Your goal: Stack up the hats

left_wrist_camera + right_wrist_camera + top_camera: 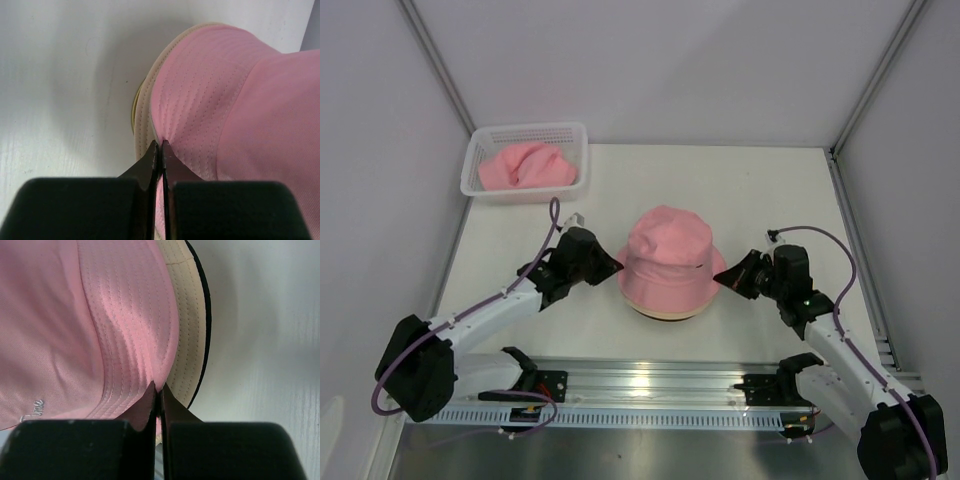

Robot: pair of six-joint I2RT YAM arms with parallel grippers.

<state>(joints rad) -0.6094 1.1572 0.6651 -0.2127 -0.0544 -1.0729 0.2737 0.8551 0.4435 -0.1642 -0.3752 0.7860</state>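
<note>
A pink hat (668,255) sits crown up on top of a beige hat (665,313) in the middle of the table. A thin black rim under the beige brim shows in the right wrist view (205,325). My left gripper (610,268) is shut on the pink hat's left brim (175,125). My right gripper (726,277) is shut on its right brim (130,335). The beige brim also shows below the pink one in the left wrist view (142,112) and the right wrist view (187,330). A second pink hat (527,166) lies crumpled in the basket.
A white plastic mesh basket (576,135) stands at the back left of the table. Grey walls close in the left, right and back. A metal rail (650,385) carrying the arm bases runs along the near edge.
</note>
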